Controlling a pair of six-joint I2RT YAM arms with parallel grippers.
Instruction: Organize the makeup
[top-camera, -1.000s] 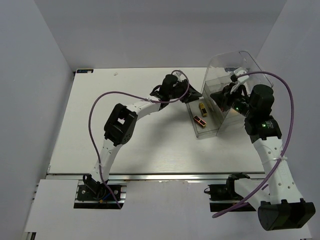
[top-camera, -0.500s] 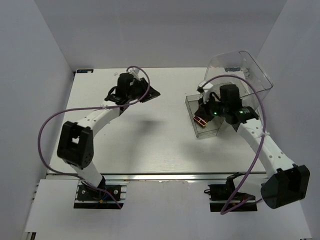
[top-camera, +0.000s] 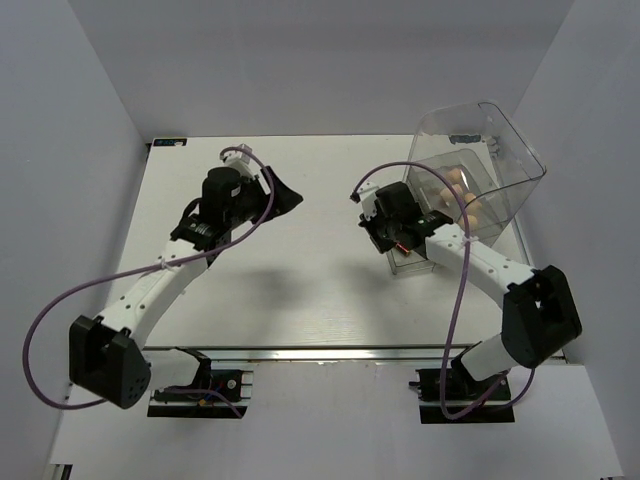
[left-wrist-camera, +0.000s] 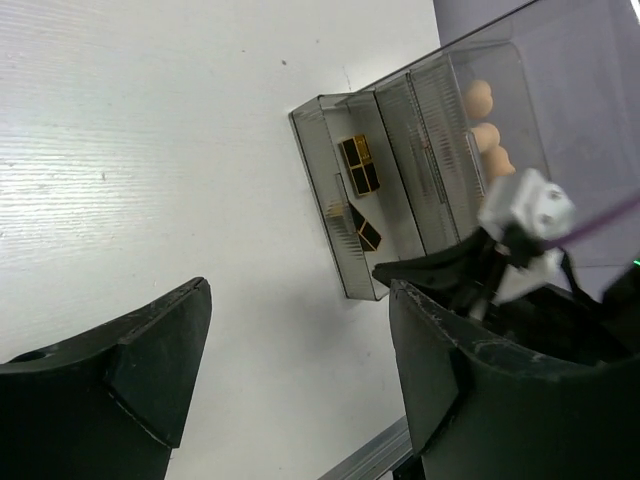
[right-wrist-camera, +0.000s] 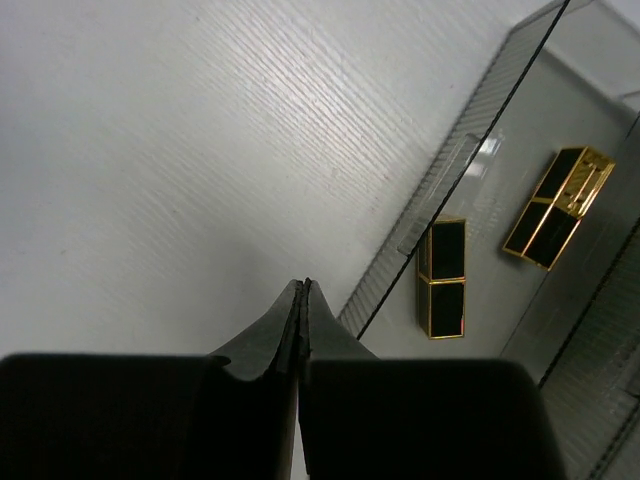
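Observation:
Two gold-and-dark lipstick tubes (right-wrist-camera: 441, 278) (right-wrist-camera: 558, 208) lie in the pulled-out clear drawer (right-wrist-camera: 470, 160); they also show in the left wrist view (left-wrist-camera: 358, 165) (left-wrist-camera: 367, 232). Several peach sponges (left-wrist-camera: 485, 135) sit deeper in the clear drawer box (top-camera: 490, 140) and show through its wall from above (top-camera: 457, 187). I cannot make out the palettes. My right gripper (right-wrist-camera: 303, 285) is shut and empty, just outside the drawer's outer wall near its near end (top-camera: 383, 238). My left gripper (left-wrist-camera: 300, 290) is open and empty, above bare table left of the drawer (top-camera: 288, 195).
The drawer (top-camera: 412, 264) sticks out of the box toward the table's middle. The box stands against the right wall. The table's near edge has a metal rail (top-camera: 330, 352). The right arm's purple cable (top-camera: 460, 300) loops over the near right.
My left arm has swung left, away from the drawer, to the table's left middle. My right gripper has moved from the box's face to the drawer's outer side.

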